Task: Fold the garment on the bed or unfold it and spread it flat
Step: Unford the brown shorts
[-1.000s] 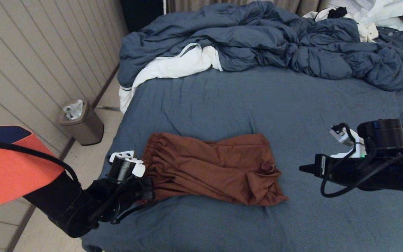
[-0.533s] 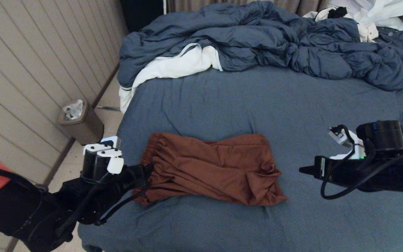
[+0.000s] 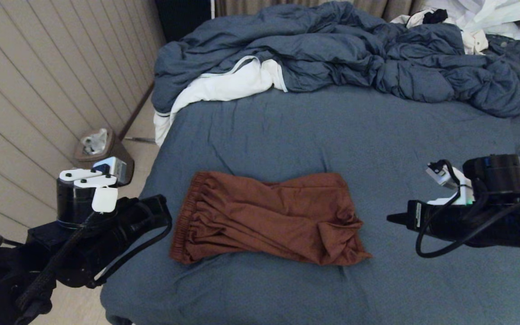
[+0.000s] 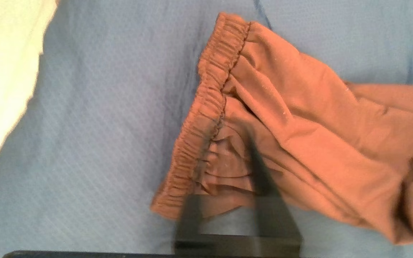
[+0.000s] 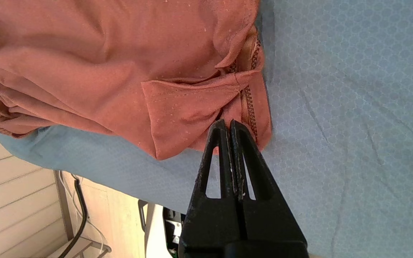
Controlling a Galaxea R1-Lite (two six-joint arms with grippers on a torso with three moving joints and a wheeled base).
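The rust-brown shorts (image 3: 269,216) lie crumpled on the dark blue-grey bed (image 3: 332,135), with the gathered waistband (image 3: 188,212) toward the bed's left edge. No drawstring or logo shows. My left gripper (image 3: 163,214) hovers just left of the waistband, nearly shut and holding nothing. In the left wrist view its blurred gripper (image 4: 221,165) frames the waistband's (image 4: 210,96) near corner. My right gripper (image 3: 391,219) hangs shut and empty to the right of the leg hems. In the right wrist view its tips (image 5: 227,123) point at the folded hem of the shorts (image 5: 120,53).
A rumpled blue duvet (image 3: 355,49) fills the far end of the bed, with white clothes (image 3: 224,85) at its left and more (image 3: 485,13) at the back right. A trash bin (image 3: 106,158) stands on the floor by the panelled wall, left of the bed.
My left gripper has lifted away from the waistband and drawn back to the left, off the bed's edge. The waistband's near corner lies where it was, now uncovered. The right arm has not moved.
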